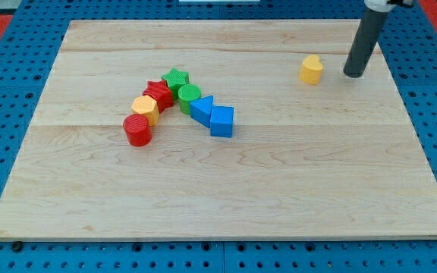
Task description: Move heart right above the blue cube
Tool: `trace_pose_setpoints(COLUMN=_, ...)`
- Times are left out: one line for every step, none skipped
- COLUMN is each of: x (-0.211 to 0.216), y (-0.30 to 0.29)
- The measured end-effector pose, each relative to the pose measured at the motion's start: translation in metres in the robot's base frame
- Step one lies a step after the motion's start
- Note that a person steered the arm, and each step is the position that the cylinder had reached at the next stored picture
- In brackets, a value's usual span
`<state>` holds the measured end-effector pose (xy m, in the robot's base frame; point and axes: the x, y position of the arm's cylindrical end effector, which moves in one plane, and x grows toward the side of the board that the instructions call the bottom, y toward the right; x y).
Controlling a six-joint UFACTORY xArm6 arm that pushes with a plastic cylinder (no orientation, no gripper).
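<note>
At the view's upper right, my tip [353, 74] rests on the wooden board [279, 189], a plain rod with nothing to spread or pinch. Just to its left, apart from it, sits the yellow heart [310, 69]. Well off to its lower left, the blue cube [221, 121] touches a blue triangular block [201, 109].

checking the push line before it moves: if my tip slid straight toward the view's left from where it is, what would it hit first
My tip would most likely meet the yellow heart first: it sits just to the tip's left, nearly level, with bare board between them. Depth alignment is slightly uncertain.
</note>
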<state>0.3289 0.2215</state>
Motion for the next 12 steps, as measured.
trace_pose_setpoints(x=-0.014, y=-0.013)
trace_pose_setpoints(x=-0.012, y=-0.078)
trace_pose_setpoints(x=-0.004, y=-0.107)
trace_pose_setpoints(x=-0.004, y=-0.123)
trace_pose_setpoints(x=0.007, y=-0.148)
trace_pose_setpoints(x=0.028, y=-0.18)
trace_pose_setpoints(x=0.04, y=-0.188)
trace_pose_setpoints(x=0.039, y=-0.152)
trace_pose_setpoints(x=0.024, y=-0.113)
trace_pose_setpoints(x=0.042, y=-0.104)
trace_pose_setpoints(x=0.058, y=-0.104)
trace_pose_setpoints(x=0.061, y=-0.107)
